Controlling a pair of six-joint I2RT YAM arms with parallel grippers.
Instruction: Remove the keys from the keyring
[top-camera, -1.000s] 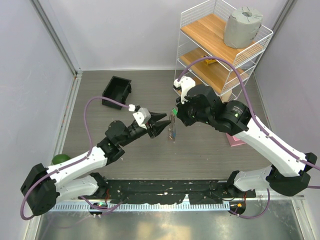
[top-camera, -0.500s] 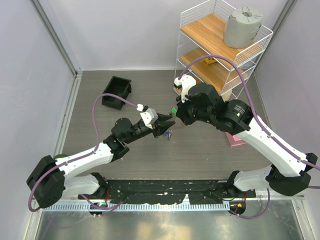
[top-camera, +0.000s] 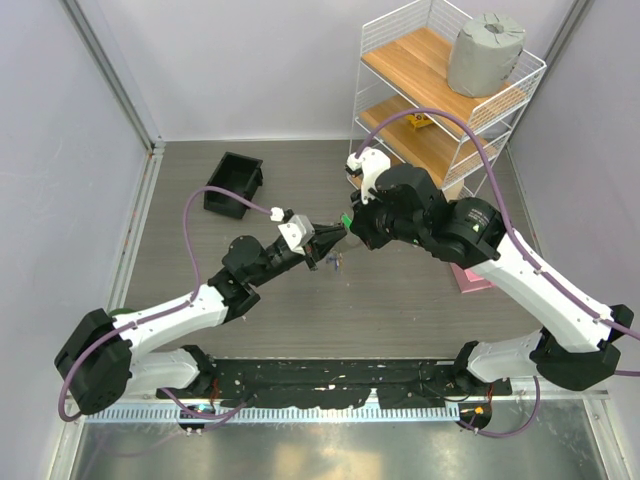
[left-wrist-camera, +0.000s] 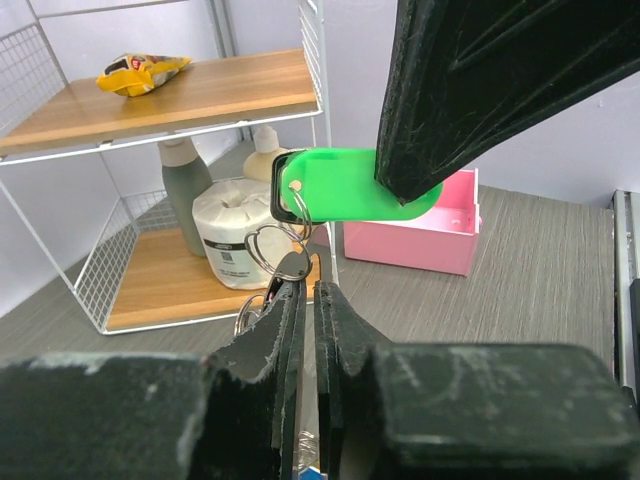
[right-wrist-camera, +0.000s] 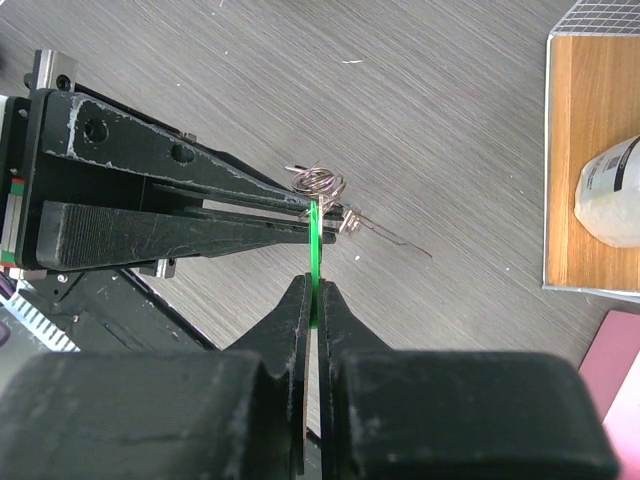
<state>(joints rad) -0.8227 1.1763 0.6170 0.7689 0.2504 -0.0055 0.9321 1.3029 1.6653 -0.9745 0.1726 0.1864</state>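
Note:
My right gripper (top-camera: 346, 222) is shut on the flat green plastic head of a key (left-wrist-camera: 345, 185), held in the air; it shows edge-on between the right fingers in the right wrist view (right-wrist-camera: 315, 240). The keyring's grey wire loops (left-wrist-camera: 268, 245) pass through the hole in the green head and show as coils in the right wrist view (right-wrist-camera: 318, 182). My left gripper (left-wrist-camera: 305, 290) is just under the green head, its jaws shut on a metal key (left-wrist-camera: 292, 266) of the bunch, with a bit of blue low between them. In the top view the left gripper (top-camera: 322, 246) meets the right one.
A wire shelf (top-camera: 450, 100) at the back right holds a grey roll (top-camera: 485, 52), a white roll (left-wrist-camera: 235, 245), a grey bottle (left-wrist-camera: 180, 190) and a yellow packet (left-wrist-camera: 140, 72). A pink box (left-wrist-camera: 410, 240) lies by the shelf. A black bin (top-camera: 233, 183) sits back left.
The left gripper has moved slightly right to the bunch hanging from the right gripper, and its jaws have gone from open to shut on it. The right gripper has barely moved.

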